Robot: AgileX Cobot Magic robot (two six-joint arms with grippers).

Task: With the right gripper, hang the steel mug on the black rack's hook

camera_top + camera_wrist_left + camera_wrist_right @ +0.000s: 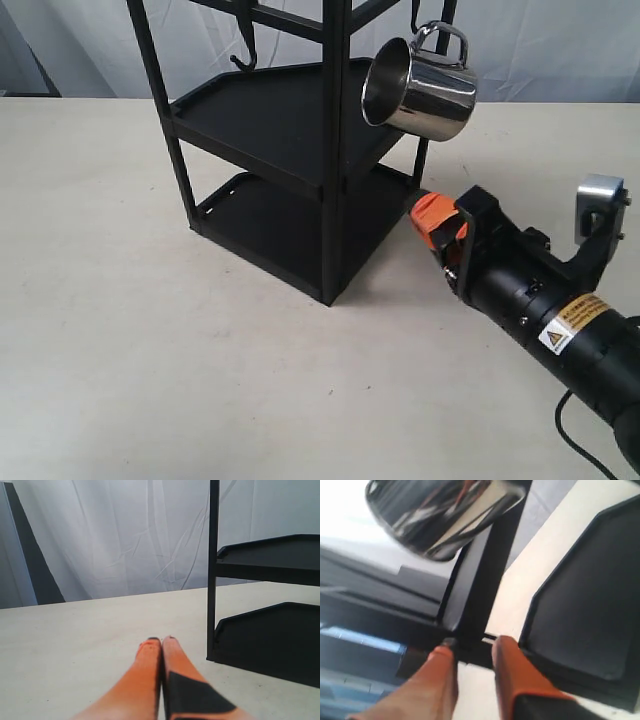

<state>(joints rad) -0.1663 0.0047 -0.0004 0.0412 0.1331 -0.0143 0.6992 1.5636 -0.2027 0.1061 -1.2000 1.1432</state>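
The steel mug (418,90) hangs tilted by its looped handle (441,36) from the top right of the black rack (300,130), with its mouth facing left. The hook carrying it is mostly hidden at the frame's top edge. My right gripper (434,222) is raised above the table, below the mug, apart from it. It is open, with nothing between its orange fingers. In the right wrist view the mug (440,515) shows blurred above the gripper (472,647), which faces a rack post (475,595). My left gripper (161,641) is shut and empty beside the rack (212,570).
A free black hook (243,55) hangs from the rack's crossbar at the upper left. The rack's two tray shelves (270,105) stand on a pale table (150,350). A white curtain (125,540) hangs behind.
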